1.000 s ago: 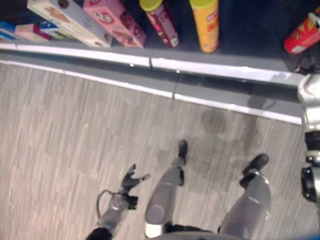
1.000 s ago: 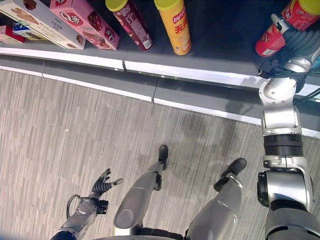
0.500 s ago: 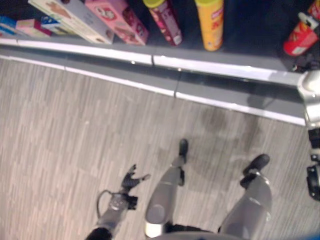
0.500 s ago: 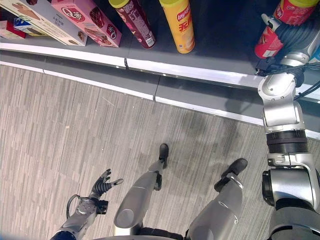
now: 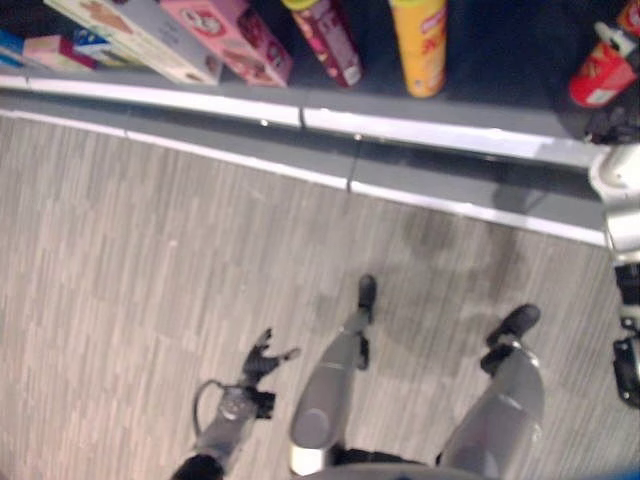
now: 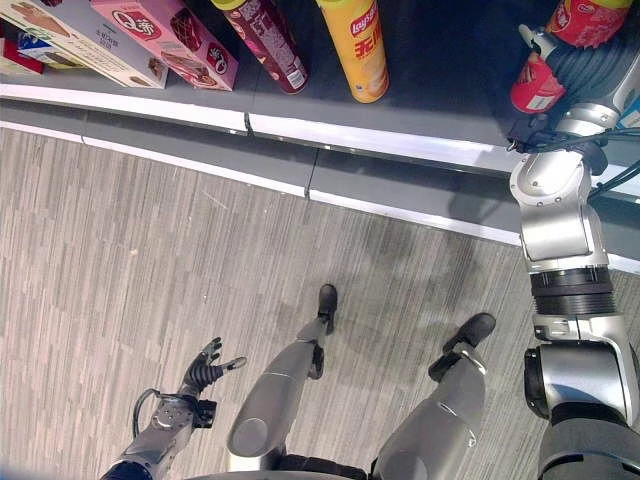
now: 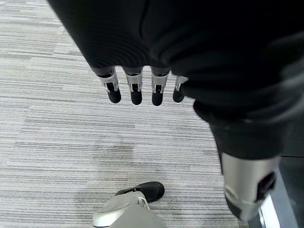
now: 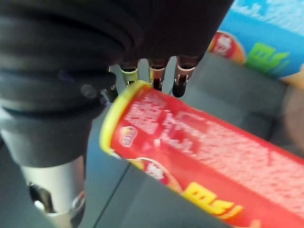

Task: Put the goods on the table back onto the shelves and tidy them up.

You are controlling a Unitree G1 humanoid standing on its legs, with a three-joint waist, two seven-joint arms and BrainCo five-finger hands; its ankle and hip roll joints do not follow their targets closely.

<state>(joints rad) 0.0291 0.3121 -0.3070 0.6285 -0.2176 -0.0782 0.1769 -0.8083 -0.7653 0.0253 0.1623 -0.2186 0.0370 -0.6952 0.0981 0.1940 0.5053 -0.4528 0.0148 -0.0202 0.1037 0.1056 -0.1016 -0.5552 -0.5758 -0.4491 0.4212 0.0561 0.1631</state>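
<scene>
A red chip can (image 8: 199, 156) with a yellow lid stands upright on the dark bottom shelf (image 6: 440, 110) at the far right, lid end toward my right hand (image 6: 590, 70). That hand reaches into the shelf and is open by the red can (image 6: 533, 88) near its lid, not gripping it. My left hand (image 6: 205, 372) hangs low over the floor, open and holding nothing, with its fingers (image 7: 135, 90) straight.
Further left on the same shelf stand a yellow can (image 6: 355, 50), a dark red can (image 6: 270, 45), a pink box (image 6: 165, 40) and a pale box (image 6: 70, 40). A blue bag (image 8: 266, 42) sits behind the red can. The shelf's pale front rail (image 6: 380, 145) borders grey carpet.
The whole picture has drifted slightly, so the camera moved. My right hand stays by the red can at the shelf and the left hand hangs still.
</scene>
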